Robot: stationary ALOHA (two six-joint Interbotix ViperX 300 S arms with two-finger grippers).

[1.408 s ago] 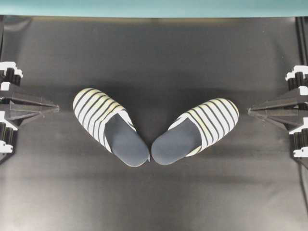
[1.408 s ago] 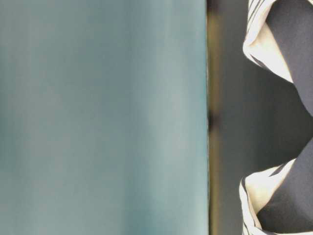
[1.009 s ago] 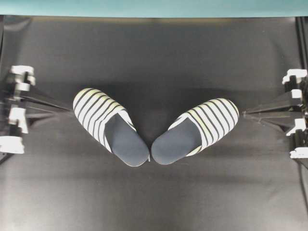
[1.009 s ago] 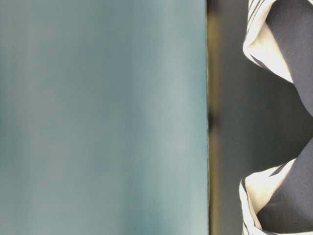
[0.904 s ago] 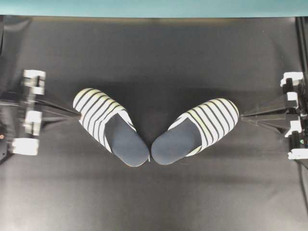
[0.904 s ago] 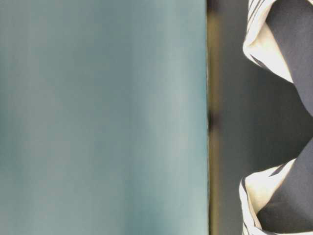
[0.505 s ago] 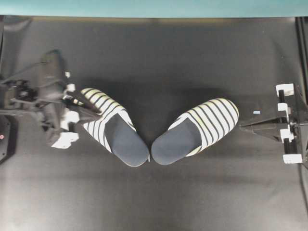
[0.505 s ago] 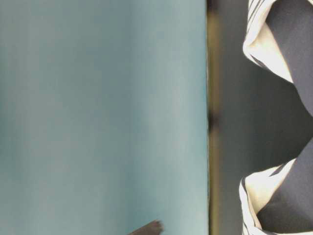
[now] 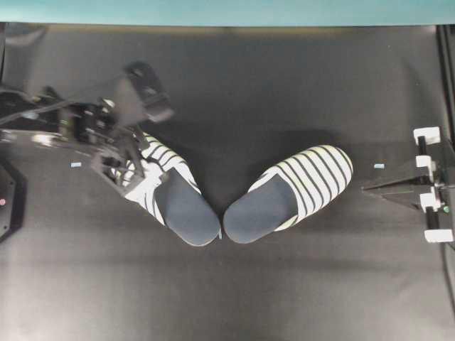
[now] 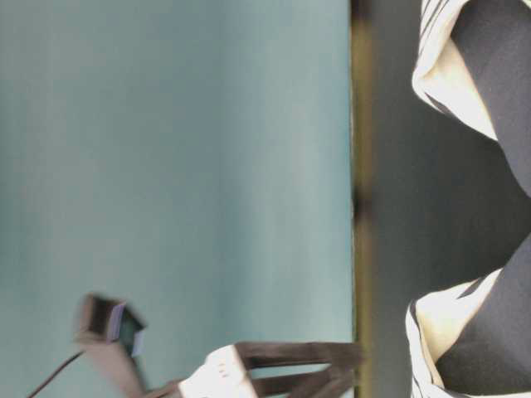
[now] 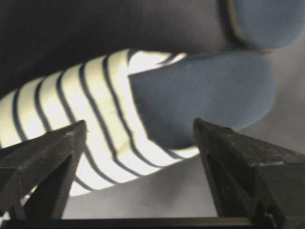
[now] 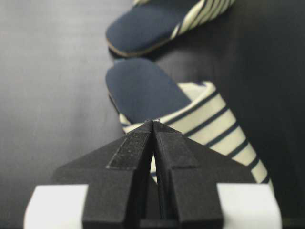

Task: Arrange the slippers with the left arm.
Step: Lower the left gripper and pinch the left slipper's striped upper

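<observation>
Two slippers with white and navy striped toe covers lie on the black table, heels almost touching and toes spread apart. The left slipper (image 9: 170, 195) has its toe under my left gripper (image 9: 134, 162). In the left wrist view, the gripper (image 11: 138, 125) is open and empty, with its jaws spread on either side of the striped toe cover (image 11: 90, 119), above it. The right slipper (image 9: 295, 190) lies free. My right gripper (image 9: 368, 187) is shut and empty, off that slipper's toe; its closed tips (image 12: 153, 123) point at that slipper (image 12: 200, 114).
Two small light-blue marks lie on the table, one at the left (image 9: 75, 165) and one at the right (image 9: 379, 165). A teal wall (image 9: 227, 11) runs along the table's far edge. In the table-level view, part of the left arm (image 10: 249, 365) shows at the bottom.
My left arm has swung in from the left edge and come over the left slipper's toe with its jaws open. My right gripper has come down closer to the table. The slippers have not moved.
</observation>
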